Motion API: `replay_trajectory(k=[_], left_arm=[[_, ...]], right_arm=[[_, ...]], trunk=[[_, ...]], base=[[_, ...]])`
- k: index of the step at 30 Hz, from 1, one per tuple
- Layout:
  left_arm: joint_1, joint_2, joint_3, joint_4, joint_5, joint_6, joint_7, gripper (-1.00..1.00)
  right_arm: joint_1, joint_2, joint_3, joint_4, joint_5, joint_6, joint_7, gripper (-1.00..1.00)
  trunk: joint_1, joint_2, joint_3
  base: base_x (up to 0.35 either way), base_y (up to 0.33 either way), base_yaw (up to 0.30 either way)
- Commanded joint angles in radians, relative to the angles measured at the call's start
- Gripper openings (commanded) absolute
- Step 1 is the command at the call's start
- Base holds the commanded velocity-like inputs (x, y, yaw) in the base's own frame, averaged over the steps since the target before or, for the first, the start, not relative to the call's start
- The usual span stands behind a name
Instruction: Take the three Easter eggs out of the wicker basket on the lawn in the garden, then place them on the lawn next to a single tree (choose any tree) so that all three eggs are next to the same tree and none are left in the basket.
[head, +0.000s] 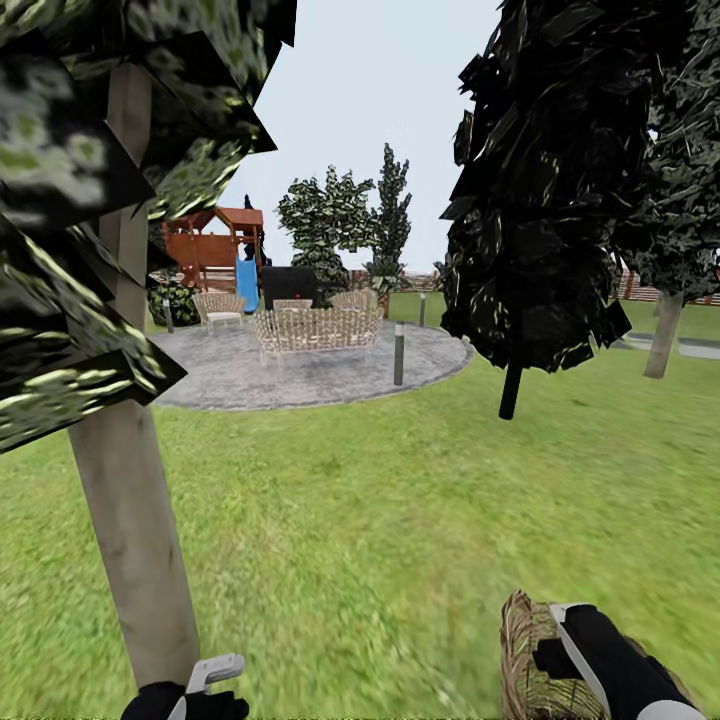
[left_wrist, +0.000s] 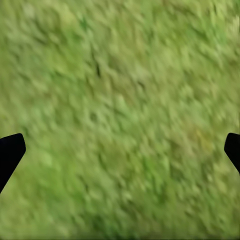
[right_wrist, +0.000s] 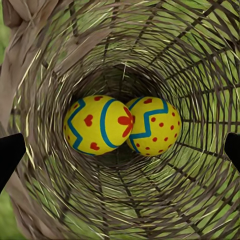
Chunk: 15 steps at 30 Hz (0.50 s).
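Right wrist view: two Easter eggs (right_wrist: 122, 125) lie touching at the bottom of the wicker basket (right_wrist: 45, 165), right claw (right_wrist: 120, 150) spread wide over its mouth. Head view: basket on lawn (head: 380, 520), near pale-trunked tree (head: 135, 520). Left claw (left_wrist: 120, 150) released above grass.

No readable text, label, brand, number or sign stands anywhere; the Easter eggs (right_wrist: 122, 125) bear only blue zigzags and curved stripes, red dots, hearts and a flower.
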Motion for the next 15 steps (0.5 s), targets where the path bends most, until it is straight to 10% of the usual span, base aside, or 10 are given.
replay_trajectory(k=[1,15], left_arm=[[0.0,0.0,0.003,-0.001,0.004,0.006,-0.002,1.0],[0.0,0.0,0.004,-0.001,0.004,0.004,-0.002,1.0]], right_arm=[[-0.001,-0.001,0.005,-0.001,0.0,0.005,-0.001,1.0],[-0.001,-0.002,0.005,-0.001,0.0,0.005,-0.001,1.0]], trunk=[[0.004,-0.008,-0.004],[0.057,-0.106,-0.048]], base=[[0.0,0.0,0.0],[0.0,0.0,0.0]])
